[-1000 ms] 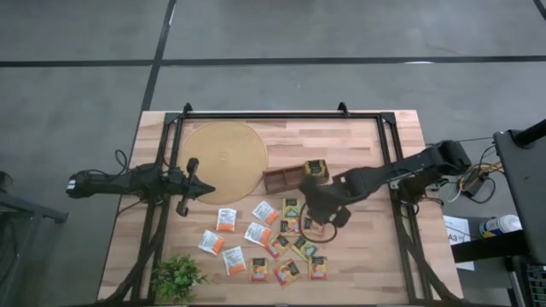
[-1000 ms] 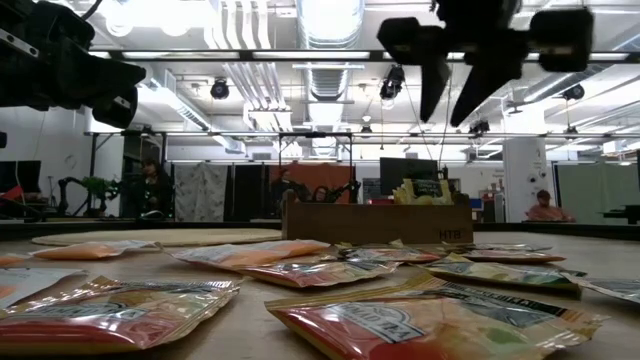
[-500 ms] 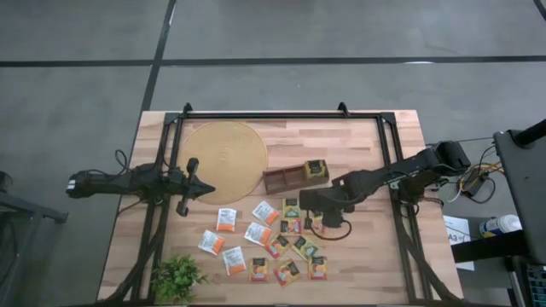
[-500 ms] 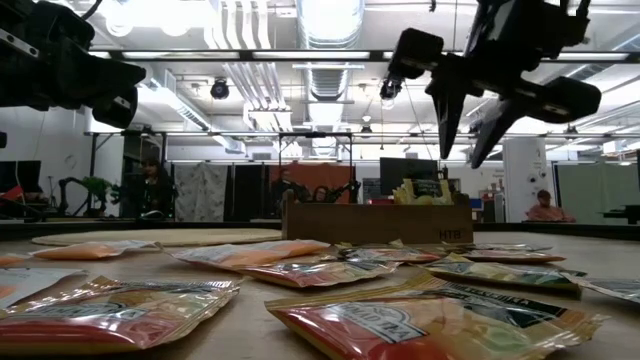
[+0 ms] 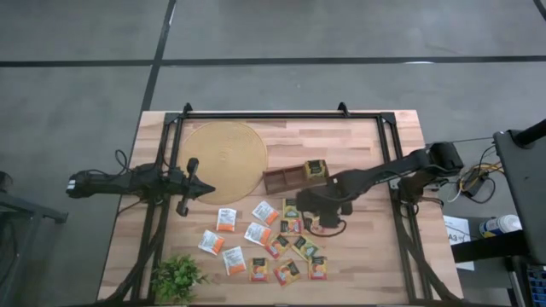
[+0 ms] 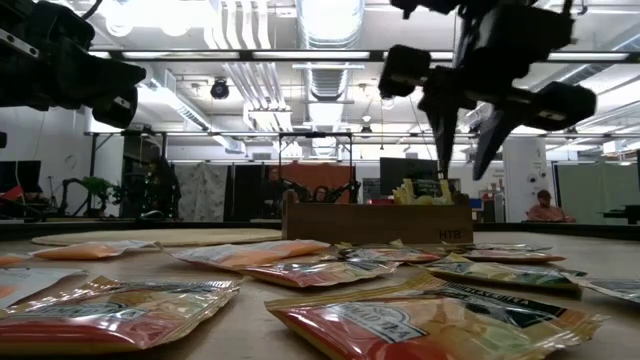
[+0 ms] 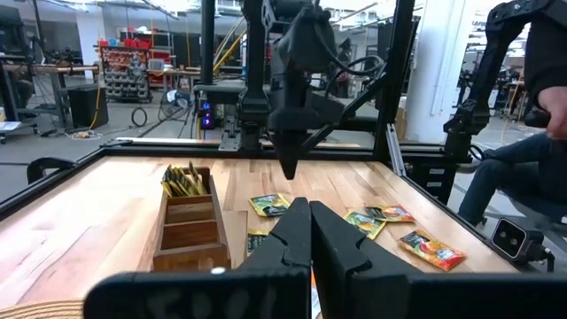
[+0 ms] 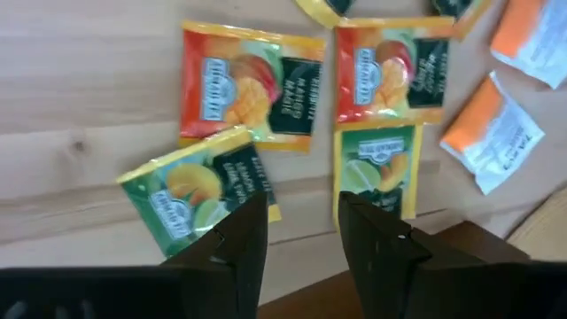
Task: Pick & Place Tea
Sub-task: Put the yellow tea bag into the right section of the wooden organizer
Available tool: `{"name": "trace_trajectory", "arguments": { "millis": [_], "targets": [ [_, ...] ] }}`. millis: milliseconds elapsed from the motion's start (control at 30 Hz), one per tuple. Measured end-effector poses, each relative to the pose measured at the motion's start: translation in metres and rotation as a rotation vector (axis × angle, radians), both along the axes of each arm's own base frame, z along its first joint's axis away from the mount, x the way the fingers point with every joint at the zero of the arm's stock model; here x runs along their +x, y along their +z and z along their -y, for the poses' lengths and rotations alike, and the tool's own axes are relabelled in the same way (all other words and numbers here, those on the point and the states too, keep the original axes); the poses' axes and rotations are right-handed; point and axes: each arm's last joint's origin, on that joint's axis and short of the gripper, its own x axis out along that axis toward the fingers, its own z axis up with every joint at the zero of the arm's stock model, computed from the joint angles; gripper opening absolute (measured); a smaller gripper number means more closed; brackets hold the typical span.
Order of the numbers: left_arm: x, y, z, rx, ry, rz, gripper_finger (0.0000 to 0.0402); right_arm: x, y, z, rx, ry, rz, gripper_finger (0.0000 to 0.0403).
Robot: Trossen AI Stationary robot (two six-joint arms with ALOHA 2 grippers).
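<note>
Writing on the sachets (image 5: 277,243) is mostly too small or blurred to read. In the low view the nearest orange-red sachet (image 6: 420,325) carries a dark label whose letters cannot be made out, and the tray (image 6: 377,222) shows small dark letters near its right end that look like "HTR".

The sachets lie scattered flat on the table (image 5: 367,256), between the plant (image 5: 177,277) at the near left corner and the tray (image 5: 294,175) in the middle. A few green-yellow sachets stand upright in the tray's right-hand compartment (image 5: 317,169).

The right gripper (image 5: 300,203) hangs above the table just beside the tray, over the upper edge of the scatter, fingers pointing down and spread apart, holding nothing. Its wrist view shows a green lime sachet (image 8: 376,182) just beyond the gap between its fingers (image 8: 244,235), another green-yellow sachet (image 8: 199,195) tilted beside it, and two red-orange mango sachets (image 8: 252,84) farther on, side by side. White sachets with orange patches (image 8: 496,133) lie to one side.

The left gripper (image 5: 203,189) waits at the table's left side over the edge of the round mat (image 5: 223,158), clenched on nothing, well apart from the sachets.
</note>
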Motion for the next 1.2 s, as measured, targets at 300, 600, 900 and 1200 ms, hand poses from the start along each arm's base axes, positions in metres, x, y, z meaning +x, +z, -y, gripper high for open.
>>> {"name": "trace_trajectory", "arguments": {
  "millis": [300,600,900,1200],
  "targets": [
    [0.0,0.0,0.0,0.0,0.0,0.001,0.0,0.006,-0.016,0.004,0.015,-0.003,-0.032,0.0137],
    [0.0,0.0,0.0,0.0,0.0,0.001,0.0,0.008,-0.038,0.004,0.029,0.008,-0.071,0.0137],
    [0.0,0.0,0.0,0.0,0.0,0.001,0.0,0.008,-0.04,0.009,0.025,0.0,-0.073,0.0137],
    [0.0,0.0,0.0,0.0,0.001,0.001,0.0,0.011,-0.057,0.01,0.016,-0.006,-0.107,0.0137]
  ]
}}
